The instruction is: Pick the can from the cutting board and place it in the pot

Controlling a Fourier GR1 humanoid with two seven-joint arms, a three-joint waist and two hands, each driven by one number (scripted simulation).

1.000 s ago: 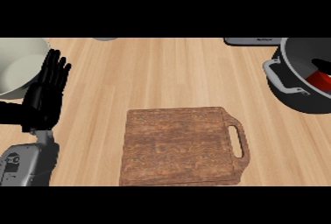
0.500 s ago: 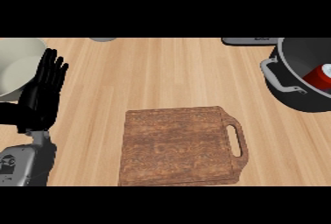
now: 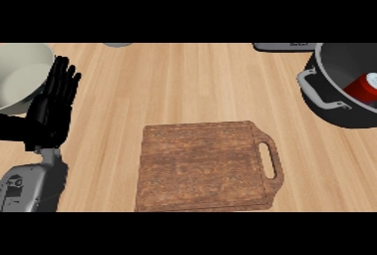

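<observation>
Head view, items as I find them on my tabletop [image 3: 191,79], a light wooden surface.

Item one: my left robot hand [image 3: 53,107], black, at the left side, fingers straight and pointing up, released and grasping nothing. It rests beside a pale bowl [image 3: 18,74] that sits at the upper left edge; its fingertips overlap that bowl's rim as seen from here. My grey forearm [image 3: 26,187] runs down to the lower left corner.

Item two: my right robot hand, not visible from here.

Item three: the cutting board [image 3: 206,167], dark brown wood, lying flat at the lower middle, its handle slot toward the right. Nothing lies on it.

Item four: the pot [image 3: 335,97], dark grey, at the upper right edge, one side handle facing left.

Item five: the can [image 3: 364,87], red with a white top, inside the pot, partly cut off by the right edge.

Item six: a grey object [image 3: 287,46] at the top edge, only partly visible.
</observation>
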